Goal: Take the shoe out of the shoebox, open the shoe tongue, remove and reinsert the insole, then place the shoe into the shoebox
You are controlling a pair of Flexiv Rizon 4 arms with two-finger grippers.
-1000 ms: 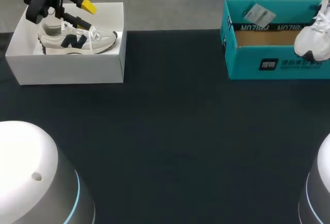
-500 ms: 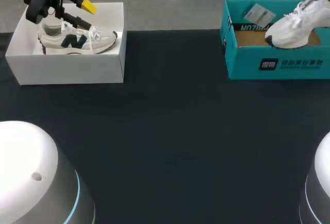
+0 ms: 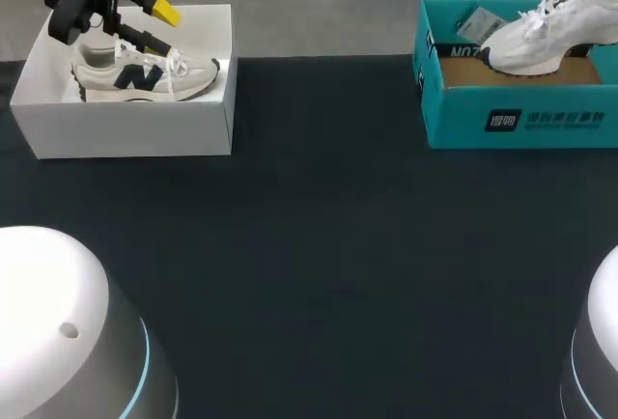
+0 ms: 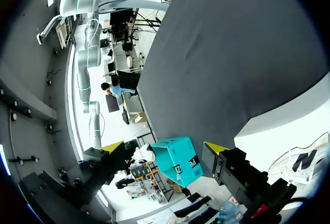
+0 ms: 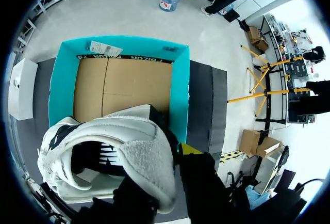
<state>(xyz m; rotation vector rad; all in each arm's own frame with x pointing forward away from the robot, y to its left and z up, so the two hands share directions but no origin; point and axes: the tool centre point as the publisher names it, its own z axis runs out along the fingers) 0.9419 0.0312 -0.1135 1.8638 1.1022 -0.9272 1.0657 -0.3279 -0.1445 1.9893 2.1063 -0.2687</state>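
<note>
1 white shoe (image 3: 536,38), pinched at heel by right pincer (image 5: 160,182): swung inward over teal shoebox (image 3: 521,120); placement seemed near. Left pincer (image 4: 164,149) stood spread.

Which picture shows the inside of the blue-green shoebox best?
The right wrist view. It looks down into the teal shoebox, showing its brown cardboard floor and walls, though the white shoe hides part. The head view shows mainly the front wall and cuts off one end. The left wrist view shows it small, far off, from outside.
</note>
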